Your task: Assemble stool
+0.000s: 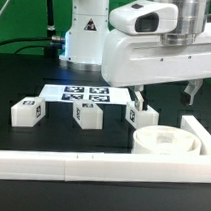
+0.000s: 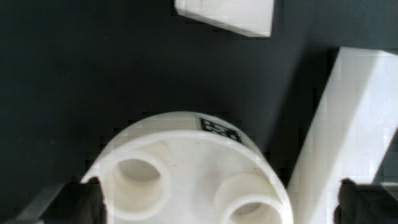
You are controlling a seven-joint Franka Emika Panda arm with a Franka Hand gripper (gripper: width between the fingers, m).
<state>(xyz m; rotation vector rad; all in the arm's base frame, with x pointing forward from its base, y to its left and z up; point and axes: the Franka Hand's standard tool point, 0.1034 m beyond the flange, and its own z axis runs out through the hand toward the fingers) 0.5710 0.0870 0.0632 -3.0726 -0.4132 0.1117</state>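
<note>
The round white seat [image 1: 169, 145] lies flat on the black table, close to the corner of the border rail. In the wrist view the seat [image 2: 187, 170] shows round holes in its upper face and a tag on its wall. Three blocky white legs with tags stand in a row: the left leg [image 1: 28, 110], the middle leg [image 1: 88, 113] and the right leg [image 1: 143, 116], which sits just behind the seat. One leg [image 2: 231, 15] shows in the wrist view. My gripper [image 1: 166, 102] is open and empty, a little above the seat, its fingers [image 2: 63, 205] spread less wide than the seat.
The long white border rail [image 1: 80, 168] runs along the front, and its side arm [image 1: 202, 134] stands right beside the seat; it also shows in the wrist view [image 2: 347, 110]. The marker board [image 1: 86, 93] lies behind the legs. The robot base stands at the back.
</note>
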